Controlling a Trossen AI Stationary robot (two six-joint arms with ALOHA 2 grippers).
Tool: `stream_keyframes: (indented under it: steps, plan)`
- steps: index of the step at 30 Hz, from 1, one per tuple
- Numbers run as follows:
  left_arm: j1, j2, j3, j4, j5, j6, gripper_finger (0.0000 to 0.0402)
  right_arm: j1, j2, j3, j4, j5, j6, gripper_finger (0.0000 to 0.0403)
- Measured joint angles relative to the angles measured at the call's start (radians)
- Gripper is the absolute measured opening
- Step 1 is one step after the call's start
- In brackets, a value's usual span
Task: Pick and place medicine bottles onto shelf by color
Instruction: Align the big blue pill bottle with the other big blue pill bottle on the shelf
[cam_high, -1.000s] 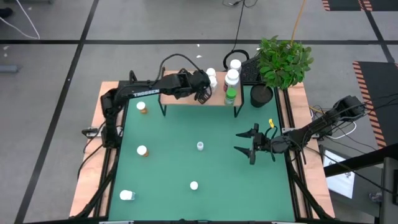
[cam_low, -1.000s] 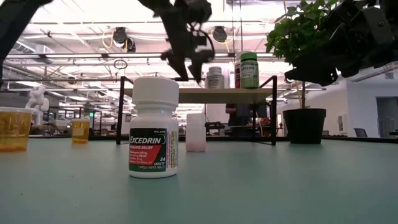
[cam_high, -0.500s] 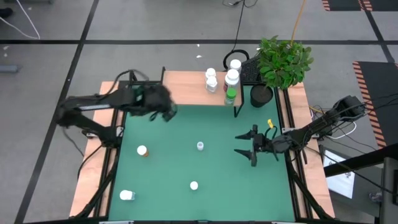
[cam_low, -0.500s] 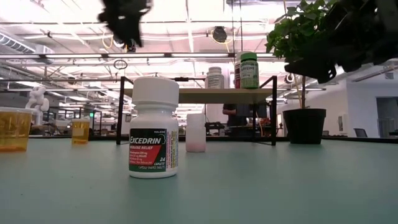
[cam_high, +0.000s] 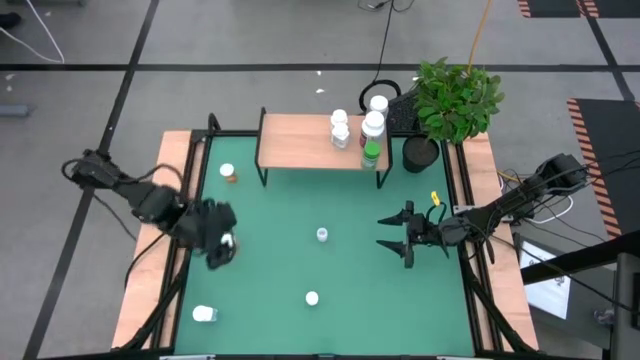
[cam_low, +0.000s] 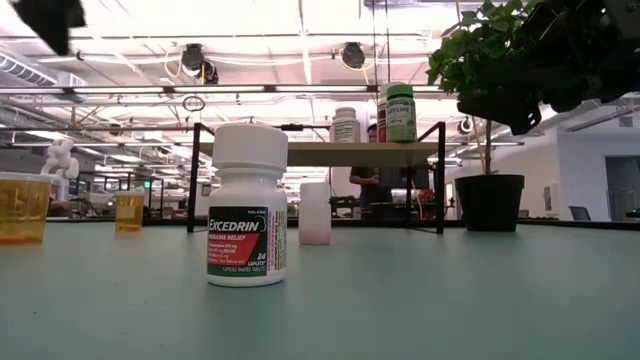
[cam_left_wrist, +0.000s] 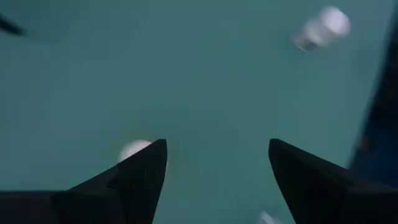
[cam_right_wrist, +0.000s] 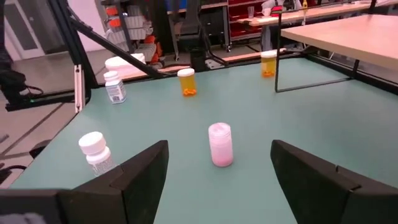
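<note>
The wooden shelf (cam_high: 300, 143) stands at the table's far side and bears two white bottles (cam_high: 340, 129) (cam_high: 372, 124) and a green one (cam_high: 370, 153) at its right end. My left gripper (cam_high: 220, 247) is open over the left of the mat, above an orange bottle (cam_high: 228, 241) whose white cap (cam_left_wrist: 132, 150) shows beside one finger. My right gripper (cam_high: 398, 232) is open and empty at the right, facing the pink bottle (cam_right_wrist: 221, 144). An Excedrin bottle (cam_low: 247, 205) stands near the front. A second orange bottle (cam_high: 228, 173) stands left of the shelf.
A white bottle (cam_high: 204, 314) stands upright at the near left corner. A potted plant (cam_high: 452, 100) stands right of the shelf, with another white-capped bottle (cam_high: 378, 103) behind the shelf. A person stands in the room beyond the shelf (cam_low: 375, 180).
My left gripper has swung away from the shelf's middle toward the table's left and near edges and come over the orange bottle on the left of the mat. The bottles on the shelf and the mat have stayed where they were.
</note>
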Motion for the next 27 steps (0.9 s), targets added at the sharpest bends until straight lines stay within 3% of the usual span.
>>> stream_keyframes:
  steps: [8, 18, 22, 27]
  plan:
    - [-0.321, 0.153, 0.001, 0.005, 0.063, -0.18, 0.0282, 0.0, 0.001, 0.0, 0.159, -0.229, -0.144, 0.0276]
    - [-0.486, 0.312, 0.001, 0.024, 0.321, -0.481, 0.0282, 0.002, 0.005, 0.0, 0.21, -0.332, -0.172, 0.0276]
    - [-0.521, 0.315, 0.001, 0.07, 0.324, -0.556, 0.0282, 0.002, 0.017, 0.0, 0.205, -0.332, -0.162, 0.0276]
    - [-0.564, 0.323, 0.001, 0.139, 0.201, -0.593, 0.0282, 0.002, 0.057, 0.0, 0.224, -0.331, -0.187, 0.0276]
